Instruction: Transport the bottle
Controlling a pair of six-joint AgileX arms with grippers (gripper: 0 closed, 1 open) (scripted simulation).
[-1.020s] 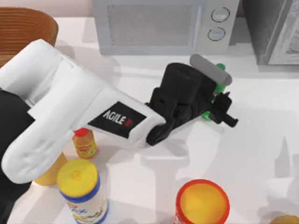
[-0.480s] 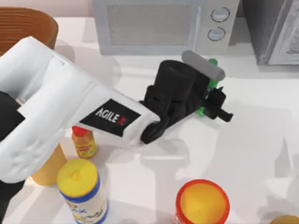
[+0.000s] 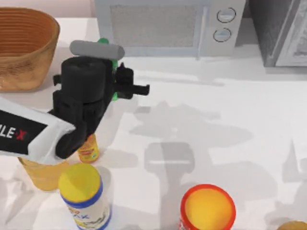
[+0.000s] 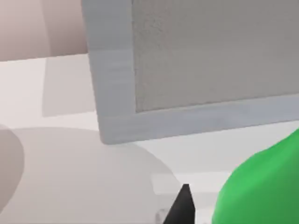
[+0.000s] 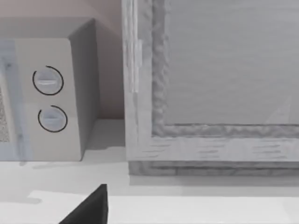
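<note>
The green bottle (image 3: pixel 114 95) is held in my left gripper (image 3: pixel 118 85), which is shut on it above the table's back left, in front of the microwave's left corner. Most of the bottle is hidden under the black wrist; its green top (image 3: pixel 103 41) peeks out behind the grey camera bar. In the left wrist view the bottle's green body (image 4: pixel 264 186) sits beside one dark fingertip (image 4: pixel 183 205). In the right wrist view a dark fingertip (image 5: pixel 91 209) of my right gripper shows, facing the microwave's dials.
A wicker basket (image 3: pixel 26 45) stands at the back left and a grey microwave (image 3: pixel 163 24) along the back, with a grey box (image 3: pixel 283 28) to its right. At the front left stand a small red-capped bottle (image 3: pixel 88 149), a yellow-lidded canister (image 3: pixel 81 187) and a yellow cup (image 3: pixel 44 173). A red-rimmed tub (image 3: pixel 207 207) is at the front.
My left arm has swung far to the left with the bottle, from in front of the microwave's right end to its left corner near the basket.
</note>
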